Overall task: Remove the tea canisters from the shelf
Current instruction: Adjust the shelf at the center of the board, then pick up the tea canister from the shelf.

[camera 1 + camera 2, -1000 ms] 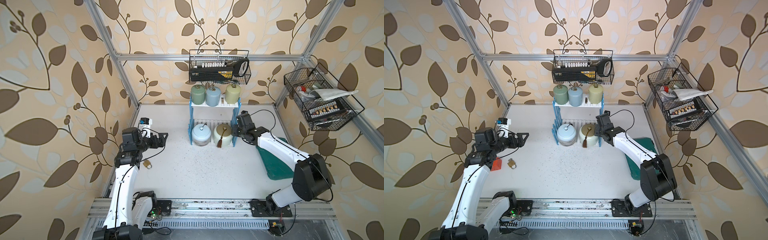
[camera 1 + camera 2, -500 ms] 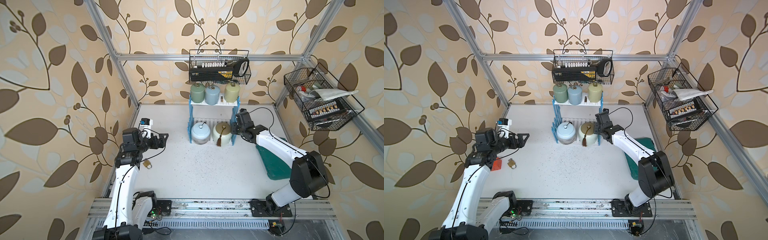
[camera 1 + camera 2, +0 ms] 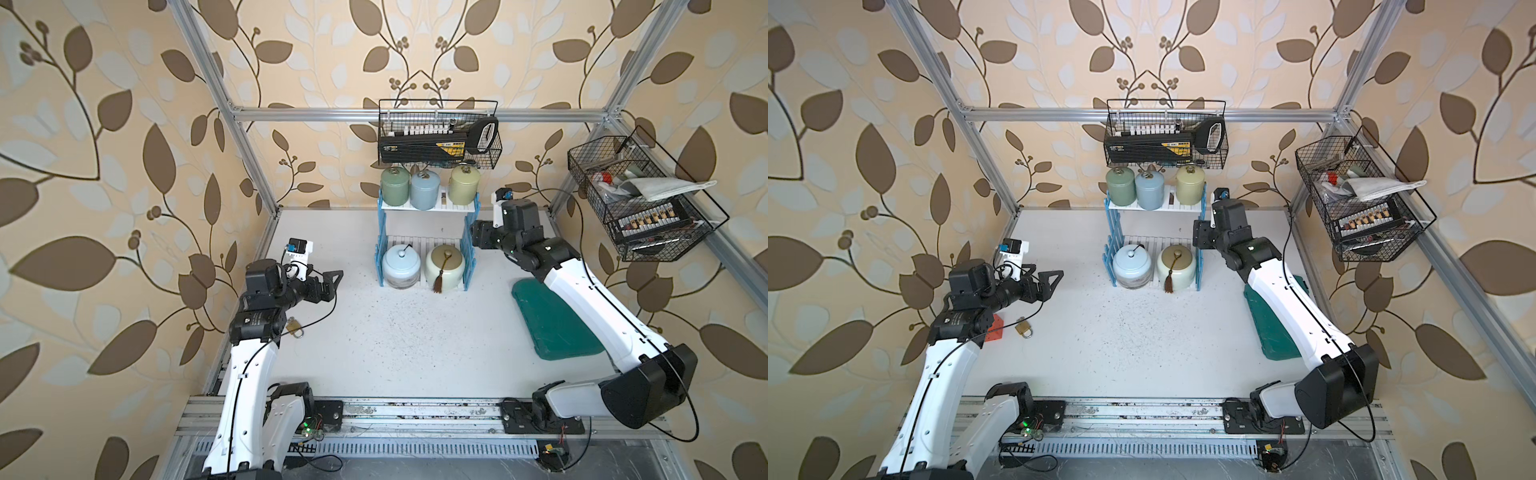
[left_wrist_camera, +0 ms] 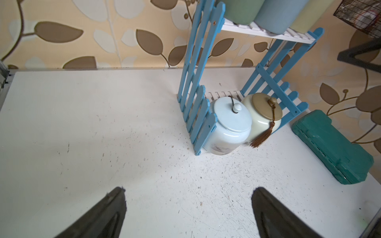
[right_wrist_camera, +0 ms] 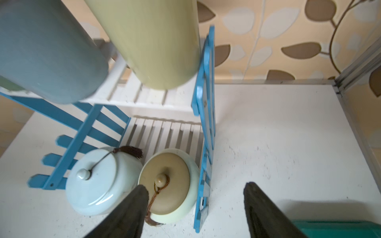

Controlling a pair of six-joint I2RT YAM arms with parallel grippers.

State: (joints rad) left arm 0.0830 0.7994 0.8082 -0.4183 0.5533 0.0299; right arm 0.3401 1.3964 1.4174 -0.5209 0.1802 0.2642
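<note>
We've got the right gripper [image 5: 195,185] with fingers [image 5: 132,208] spread and empty, the shelf's [image 3: 381,249] right picket side showing between them, just beside the cream canister [image 3: 444,266]. The left gripper [image 4: 188,188] is spread too, over the bare table [image 3: 395,340]. All five tea canisters [image 3: 424,191] sit on the shelf. A green case [image 3: 552,328] lies beneath the right arm.

The right tool [image 5: 195,185] has gone from shut to wide open, and its wrist seems to have tipped upward beside the shelf [image 5: 203,99].
</note>
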